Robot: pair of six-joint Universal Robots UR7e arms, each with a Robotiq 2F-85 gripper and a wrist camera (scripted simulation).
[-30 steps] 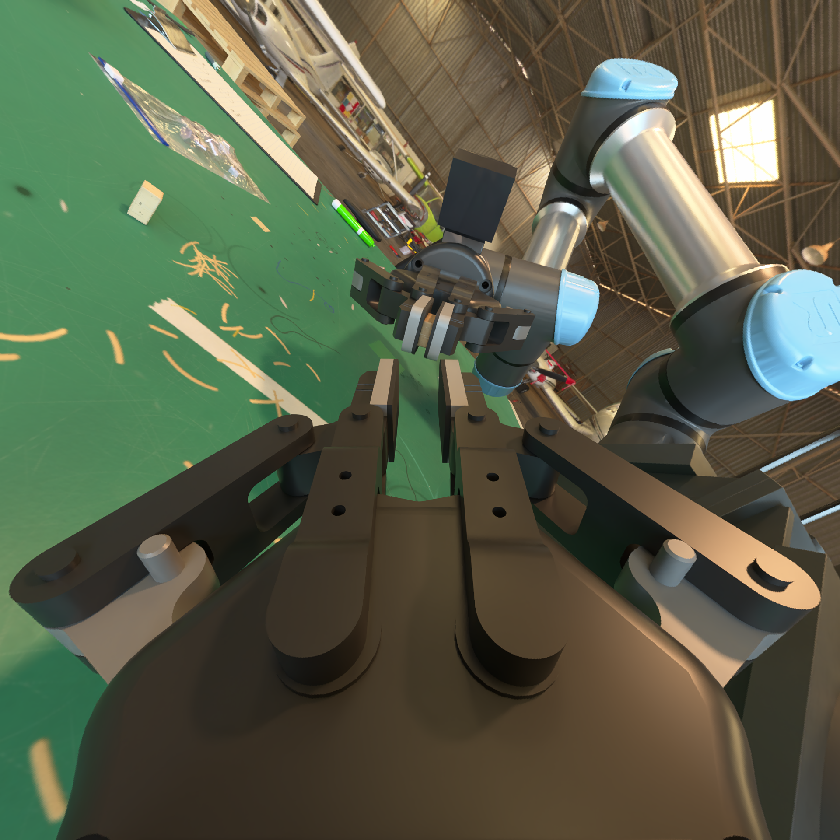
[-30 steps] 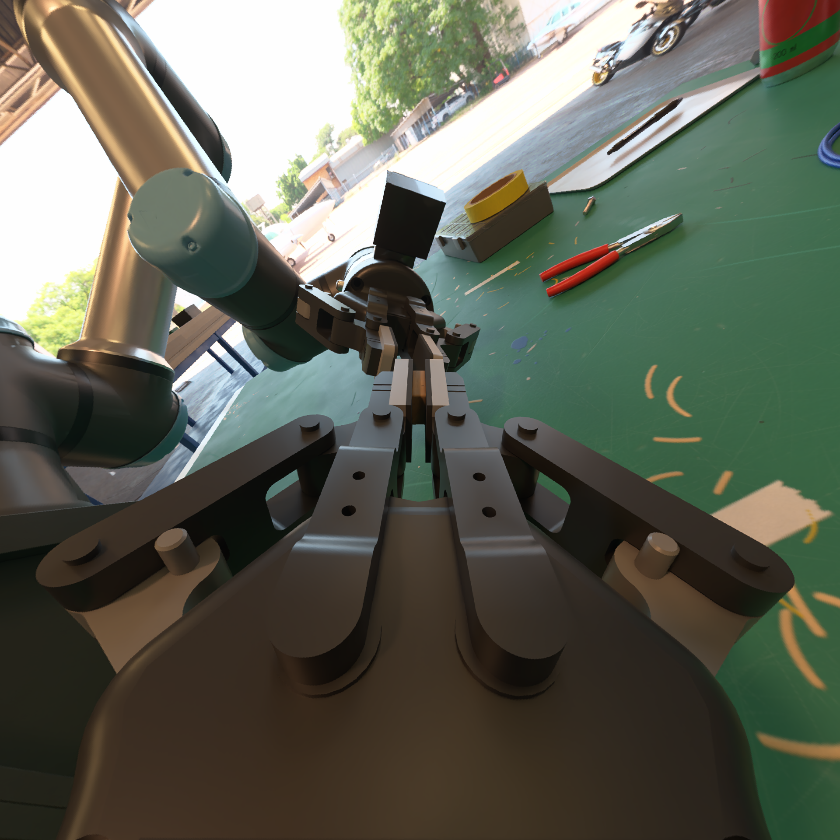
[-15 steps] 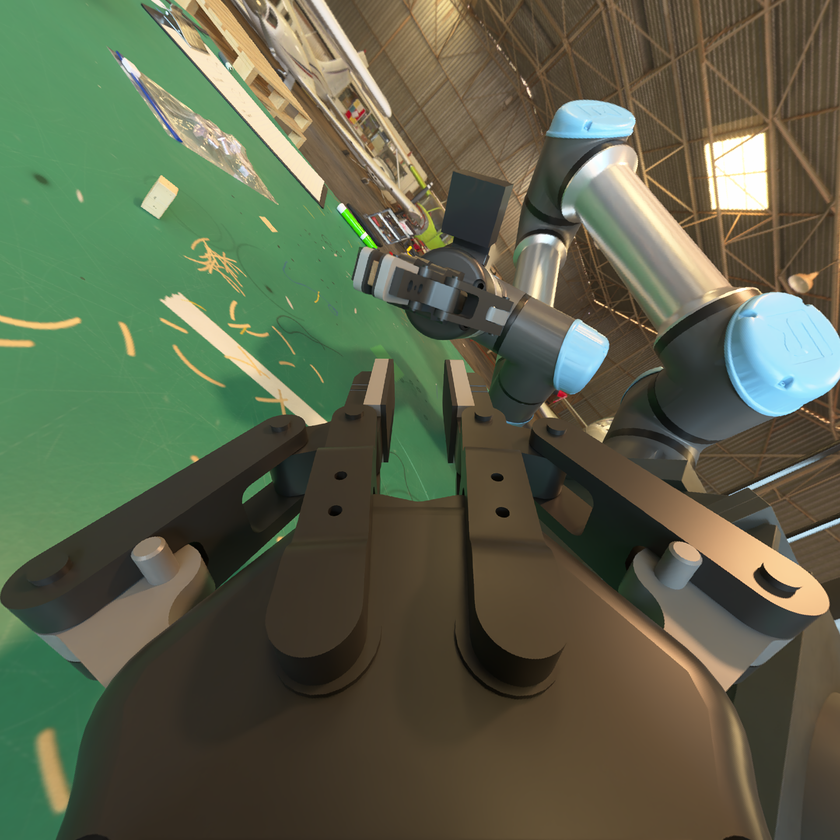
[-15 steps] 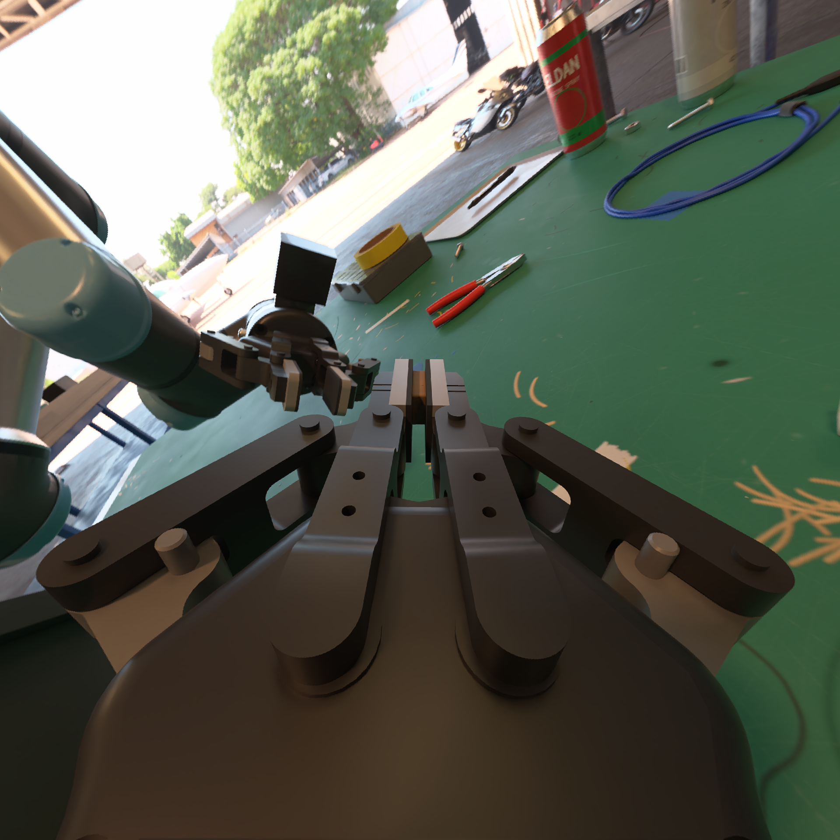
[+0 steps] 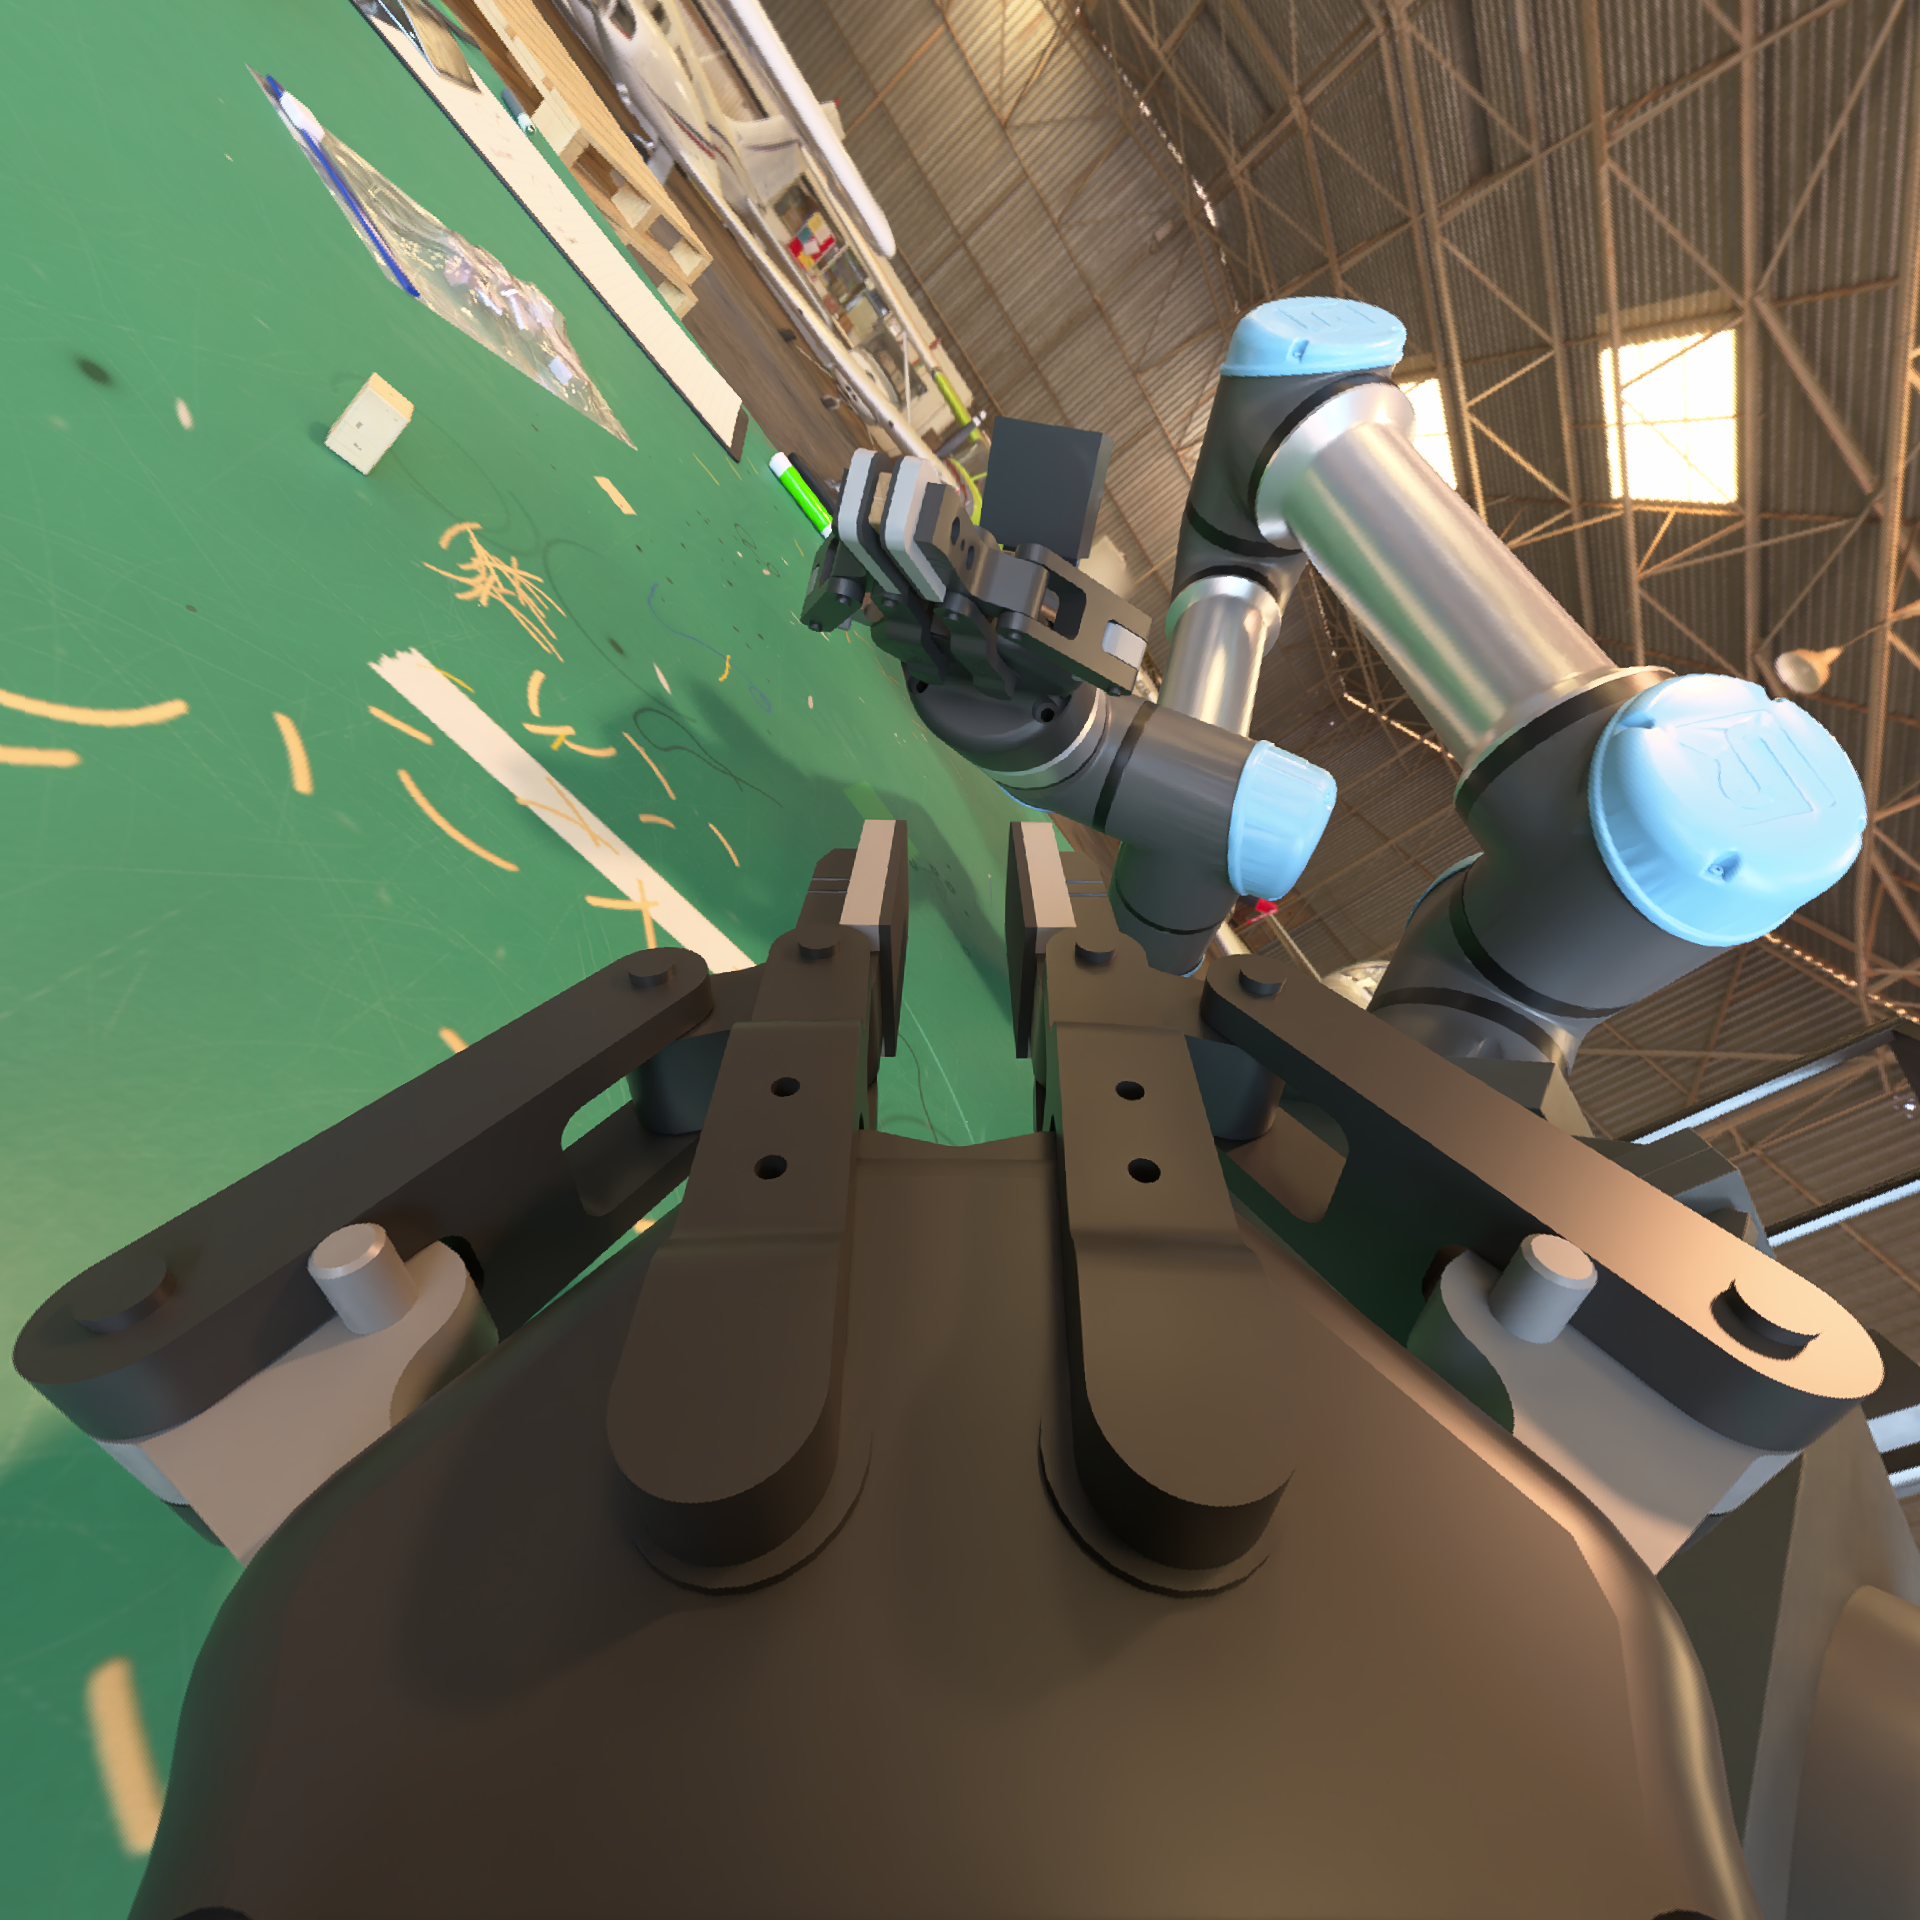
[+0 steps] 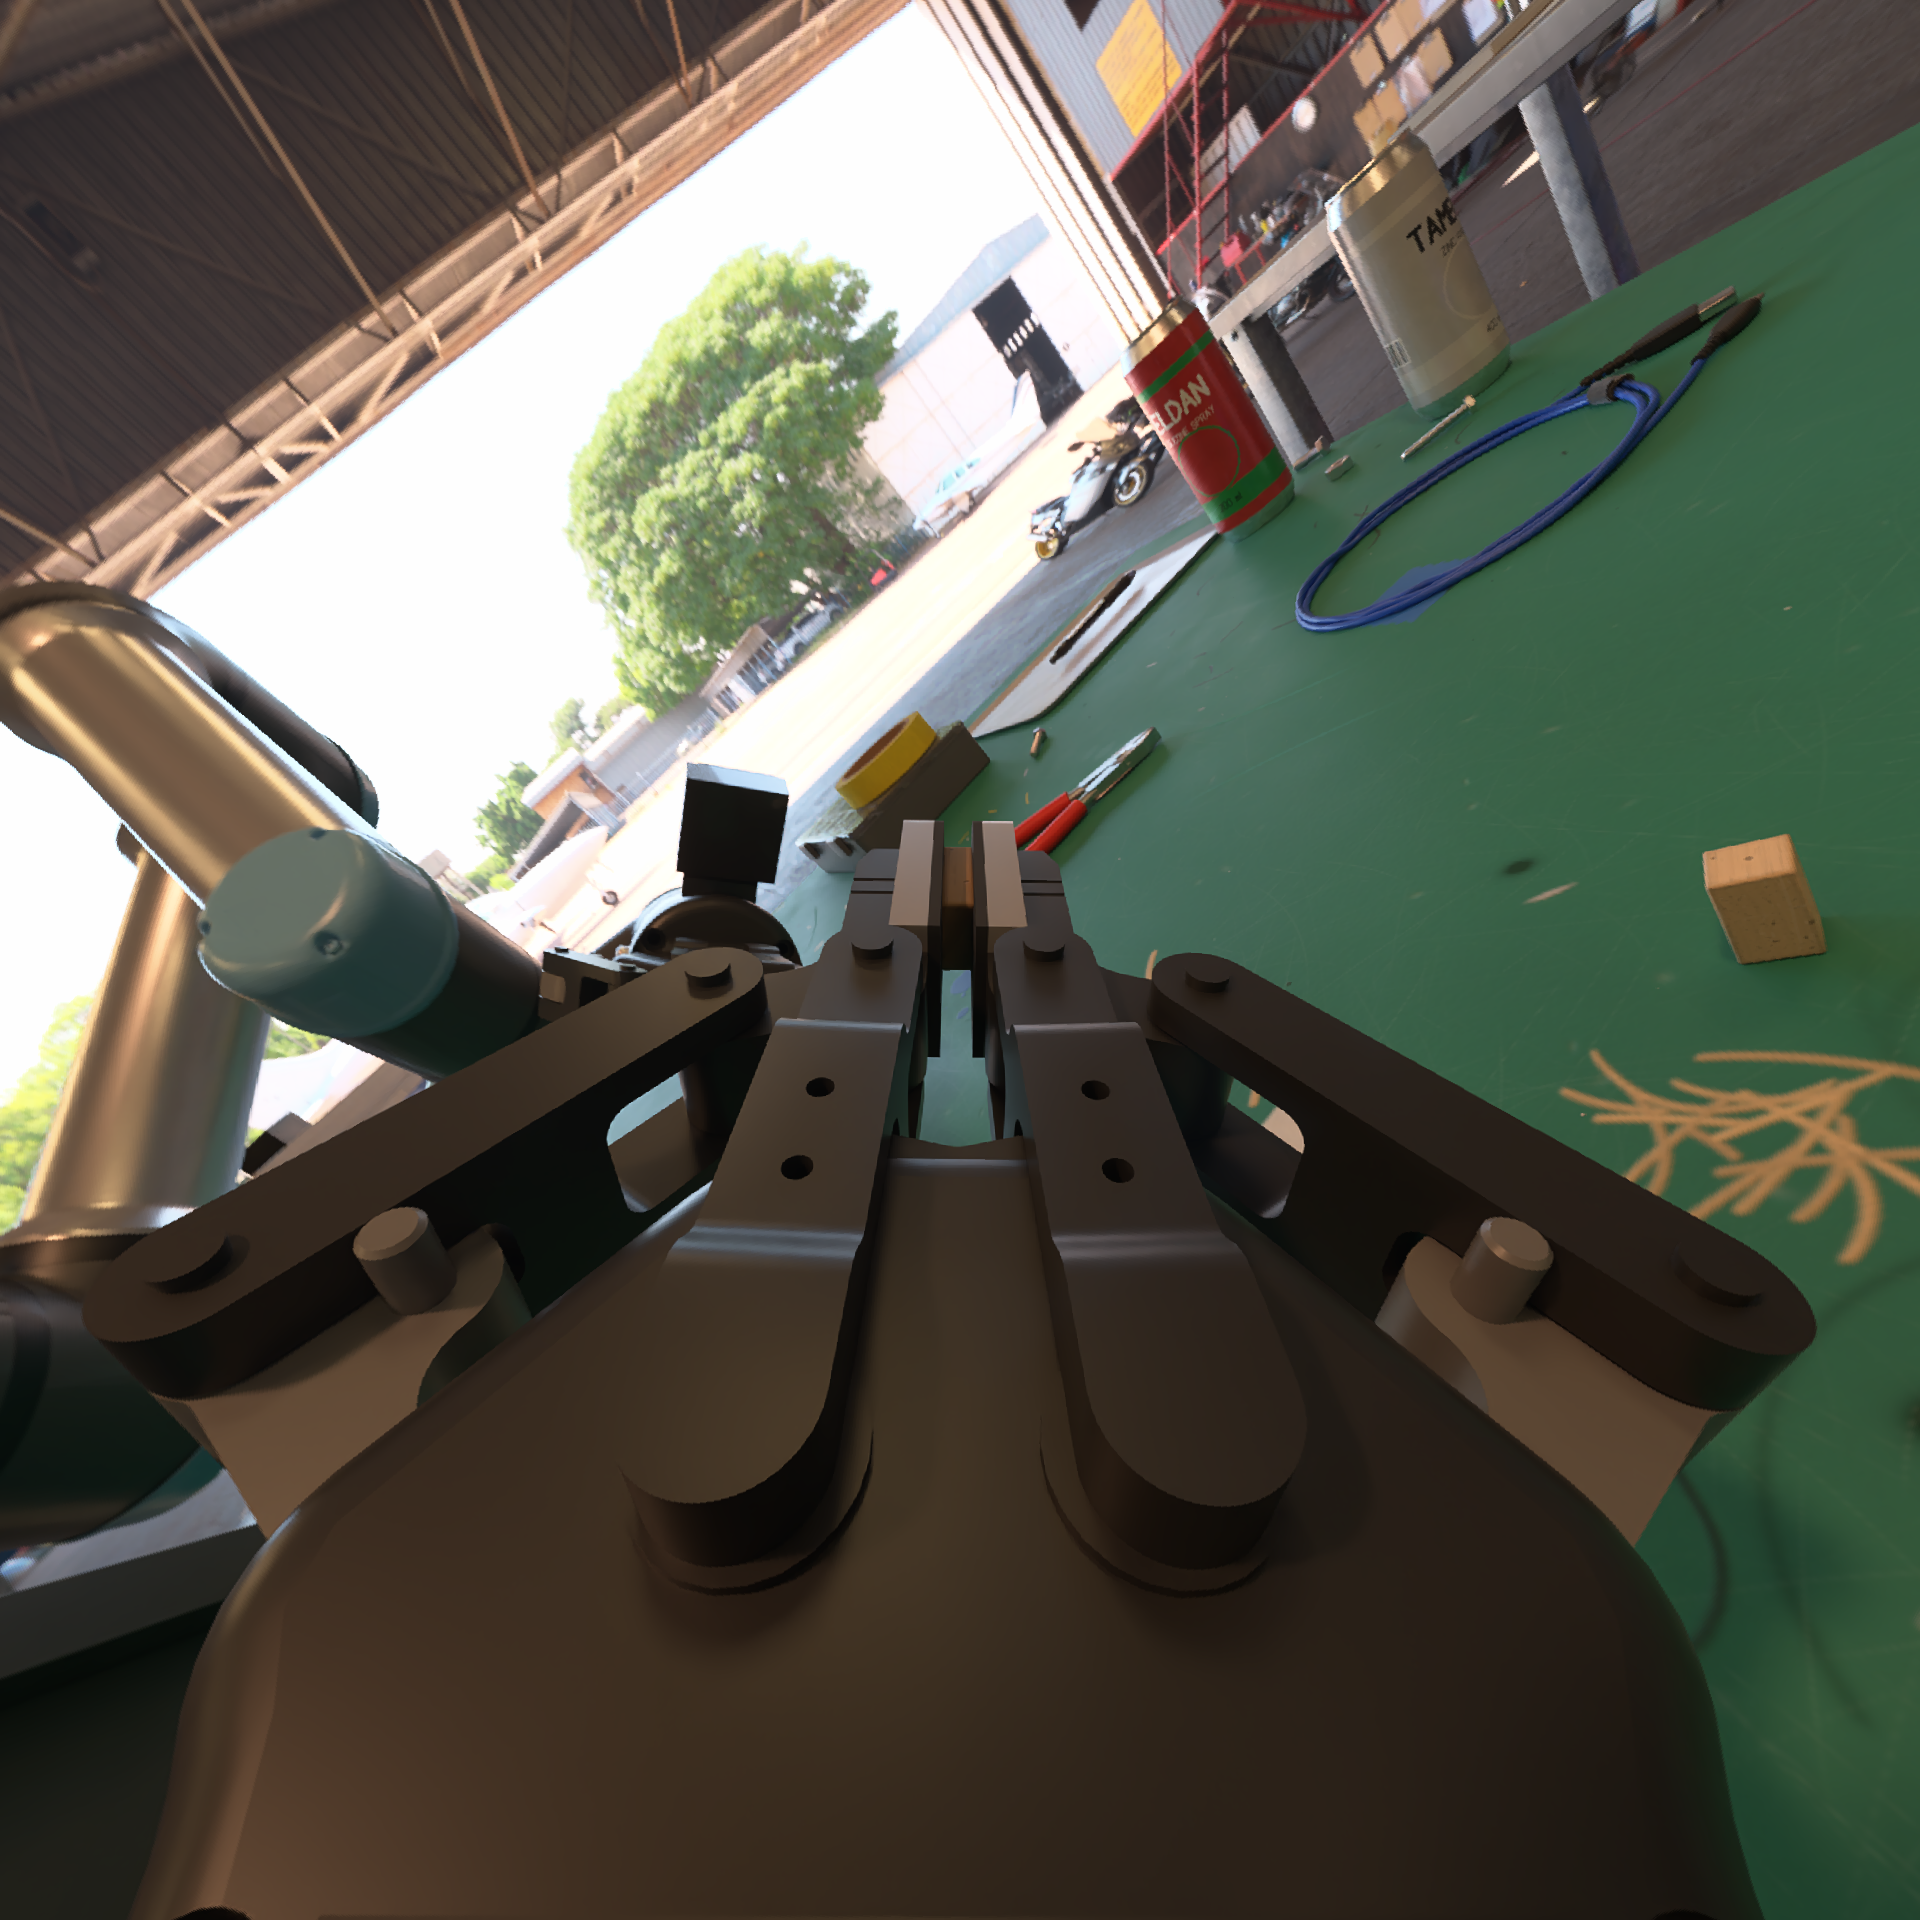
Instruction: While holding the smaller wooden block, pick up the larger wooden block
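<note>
My right gripper (image 6: pixel 958 878) is shut on the smaller wooden block (image 6: pixel 958 894), held above the green table; the same gripper shows farther off in the left wrist view (image 5: pixel 883 520), the block between its pads. The larger wooden block (image 6: pixel 1763 899) lies on the table to the right of the right gripper; it also shows in the left wrist view (image 5: pixel 369 424) at the upper left. My left gripper (image 5: pixel 954 883) is open and empty, tilted above the table, away from both blocks.
Red-handled pliers (image 6: pixel 1086 790), a yellow tape roll (image 6: pixel 888 758) on a grey block, a red can (image 6: pixel 1210 431), a pale can (image 6: pixel 1423 281) and a blue cable loop (image 6: pixel 1475 520) lie at the back. A plastic bag (image 5: pixel 457 270) and a green marker (image 5: pixel 800 488) lie near the table's edge.
The right gripper has swung away from the left gripper, block still in it, and now faces the larger block's side. The left gripper has stayed open and barely moved.
</note>
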